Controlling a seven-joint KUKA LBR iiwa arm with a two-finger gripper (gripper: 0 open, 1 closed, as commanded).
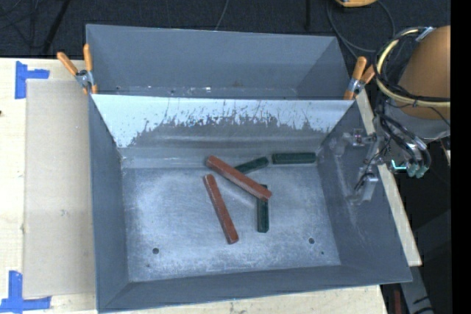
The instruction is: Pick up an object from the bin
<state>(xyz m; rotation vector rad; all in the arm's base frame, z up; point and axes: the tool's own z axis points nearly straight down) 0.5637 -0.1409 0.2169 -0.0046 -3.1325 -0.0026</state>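
Sticks are all this bin [221,77] has in it: five of them, bunched a bit right of the middle of the floor. Two are red-brown and three are dark green.

The slanted red-brown stick [238,176] runs from upper left down to lower right. It lies across the middle green stick [254,165], which pokes out from behind it pointing up and to the right. The steep red-brown stick [221,208] sits just left of and below that one, with its top end close to it, though I can't tell if they touch. The upright green stick [262,215] stands right up against the lower end of the slanted one.

The far green stick [294,157] lies nearly level along the back edge of the floor, and it's the one nearest the end effector [360,184]. The end effector hangs over the bin's sloped right wall, well apart from the whole bunch. Honestly can't tell whether it's spread or pressed together. The arm's orange cover [430,70] and its cable loops sit outside the right rim.
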